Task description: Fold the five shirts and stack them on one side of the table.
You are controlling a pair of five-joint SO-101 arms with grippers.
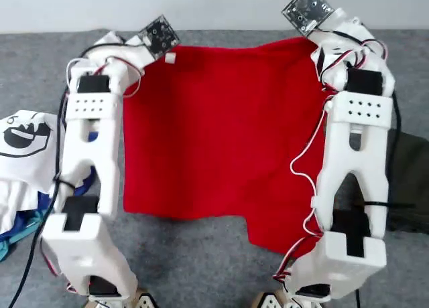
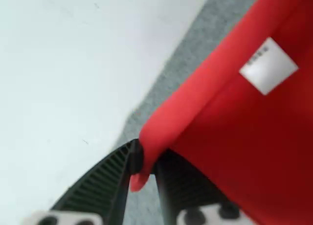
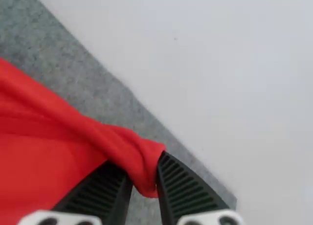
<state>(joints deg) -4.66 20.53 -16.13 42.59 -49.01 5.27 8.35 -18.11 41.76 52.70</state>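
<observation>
Left gripper (image 2: 142,168): the two black ribbed fingers (image 2: 105,186) are clamped on a bunched corner of the red shirt (image 2: 234,137), and a small nub of cloth pokes out past the tips. A white label (image 2: 269,66) sits on the shirt's surface near that corner. Right gripper (image 3: 142,172): its fingers (image 3: 183,188) are likewise closed on a rolled fold of the red shirt (image 3: 49,151), pinched between the pads. Both grips are at the shirt's far edge, close to where the grey mat (image 3: 44,54) meets a pale surface. In the high view the red shirt (image 1: 214,134) lies spread on the grey mat (image 1: 201,268) between the left arm (image 1: 87,154) and the right arm (image 1: 355,154), with its far corners under the two wrists and one flap reaching nearer on the right arm's side. Outside the left arm lies a white shirt with a black print (image 1: 23,137), crumpled, with a blue garment (image 1: 20,227) touching it. Outside the right arm lies a dark garment (image 1: 409,181), partly hidden behind the arm.
</observation>
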